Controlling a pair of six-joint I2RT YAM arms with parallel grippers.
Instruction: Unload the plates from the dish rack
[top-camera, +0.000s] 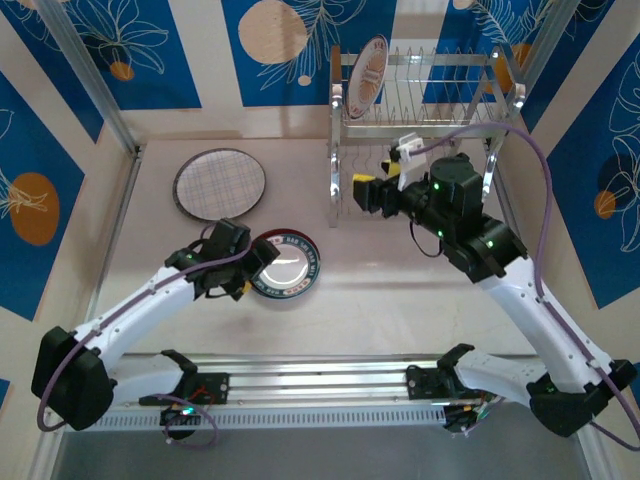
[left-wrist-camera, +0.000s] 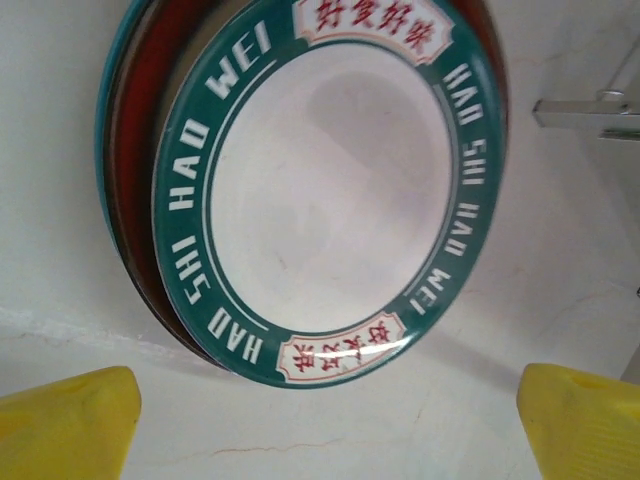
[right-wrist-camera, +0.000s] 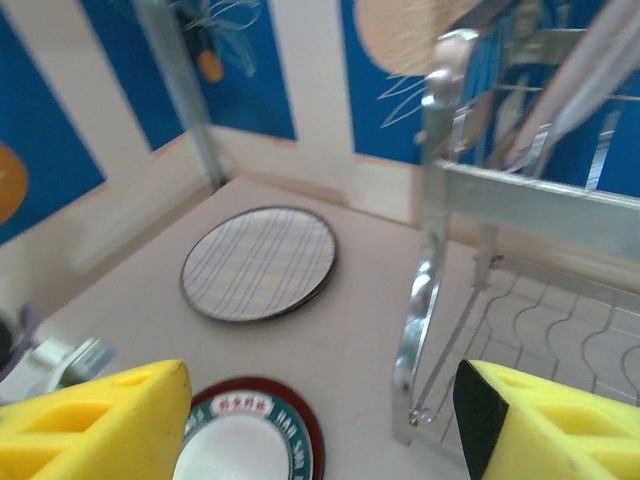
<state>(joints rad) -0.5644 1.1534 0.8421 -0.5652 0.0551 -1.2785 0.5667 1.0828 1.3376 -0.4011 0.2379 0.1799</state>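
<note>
Left end effector (left-wrist-camera: 330, 440): jaws wide apart, empty, just off the near rim of the green-rim plate.
Green-rim plate (left-wrist-camera: 330, 190): flat on the desk (top-camera: 400, 300), stacked on a red plate (left-wrist-camera: 130, 170).
Writing: rim reads "HAO SHI HAO WEI"; red Chinese characters in two white panels.
Plaid plate (top-camera: 220, 184): flat on the desk, left of the rack.
Dish rack (top-camera: 420, 100): one rack plate (top-camera: 368, 72) upright at the left end of the upper tier.
Right end effector (top-camera: 365, 192): jaws apart, empty, by the rack's left legs.

Left arm stretching low across the surface, left gripper (top-camera: 256, 268) hovering well left of the dish rack (top-camera: 420, 118), jaws standing wide apart, right arm bending inward, right gripper (top-camera: 362, 193) pointing at the rack's near-left leg, jaws parted, empty.
</note>
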